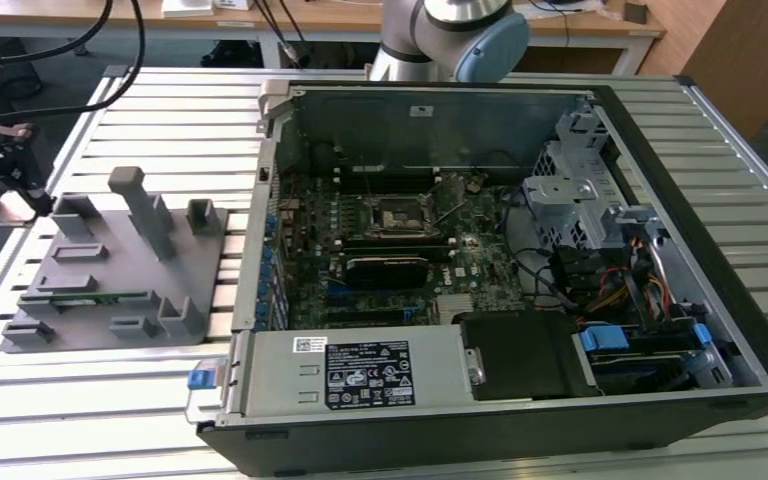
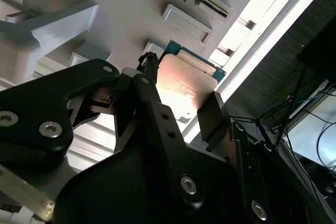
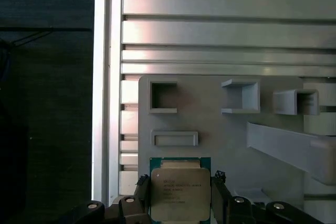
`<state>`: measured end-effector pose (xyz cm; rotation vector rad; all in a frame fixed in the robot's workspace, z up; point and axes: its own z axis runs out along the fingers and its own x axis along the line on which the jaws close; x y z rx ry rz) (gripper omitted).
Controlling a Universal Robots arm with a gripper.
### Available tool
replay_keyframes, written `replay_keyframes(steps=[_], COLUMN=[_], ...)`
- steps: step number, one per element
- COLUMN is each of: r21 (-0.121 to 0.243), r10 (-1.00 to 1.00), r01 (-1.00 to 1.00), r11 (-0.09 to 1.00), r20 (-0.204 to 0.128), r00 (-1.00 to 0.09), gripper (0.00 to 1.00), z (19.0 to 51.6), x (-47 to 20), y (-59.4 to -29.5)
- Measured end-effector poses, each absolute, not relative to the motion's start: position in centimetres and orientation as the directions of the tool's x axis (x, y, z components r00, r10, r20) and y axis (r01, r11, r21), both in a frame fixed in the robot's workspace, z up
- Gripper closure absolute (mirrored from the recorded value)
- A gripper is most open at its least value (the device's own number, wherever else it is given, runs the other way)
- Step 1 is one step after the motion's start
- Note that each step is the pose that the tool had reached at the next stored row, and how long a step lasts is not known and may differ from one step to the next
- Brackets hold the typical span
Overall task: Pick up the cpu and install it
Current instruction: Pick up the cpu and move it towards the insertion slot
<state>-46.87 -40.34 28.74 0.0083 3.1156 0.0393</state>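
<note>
1. A slatted metal tabletop [image 1: 131, 110] carries a grey tray [image 1: 104, 270] on the exterior view's left. An open computer case [image 1: 491, 430] lies beside it on the right.
2. The tray has small open pockets and several upright posts [image 1: 137, 205]. A green memory stick [image 1: 91, 297] lies in a slot near its front edge.
3. Inside the case the motherboard [image 1: 307, 215] faces up, with the square socket [image 1: 395, 215] near its middle. A power supply [image 1: 357, 370] fills the near corner, and a drive cage with wiring sits to the exterior view's right.
4. The arm's base [image 1: 444, 35] stands behind the case.
5. The gripper [image 1: 13, 190] hangs at the tray's far-left edge, well apart from the case. The tray's posts and the case's side wall stand between it and the socket.
6. In both wrist views the jaws are clamped on the cpu [image 3: 180, 192], one finger [image 3: 142, 184] on each of two opposite edges, set apart by just the chip's width.
7. The cpu [image 2: 186, 85] shows its pale metal top with the green board edging it. It sits between the fingers [image 2: 212, 111] with nothing else touching it.
8. In the first wrist view the chip lies over the tray [image 3: 210, 124] near its edge, just beside a shallow rectangular pocket [image 3: 174, 138]. The tabletop slats [image 3: 226, 30] show past the tray.
9. I cannot tell how high the chip is above the tray surface.
</note>
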Motion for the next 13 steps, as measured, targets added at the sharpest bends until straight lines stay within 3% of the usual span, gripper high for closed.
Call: replay_keyframes(steps=[13], r21=[0.025], r10=[0.006], r01=[0.005], r11=[1.0], r20=[-0.026], r00=[-1.0], gripper=[0.45], z=[29.9], x=[-46.9], y=[-40.3])
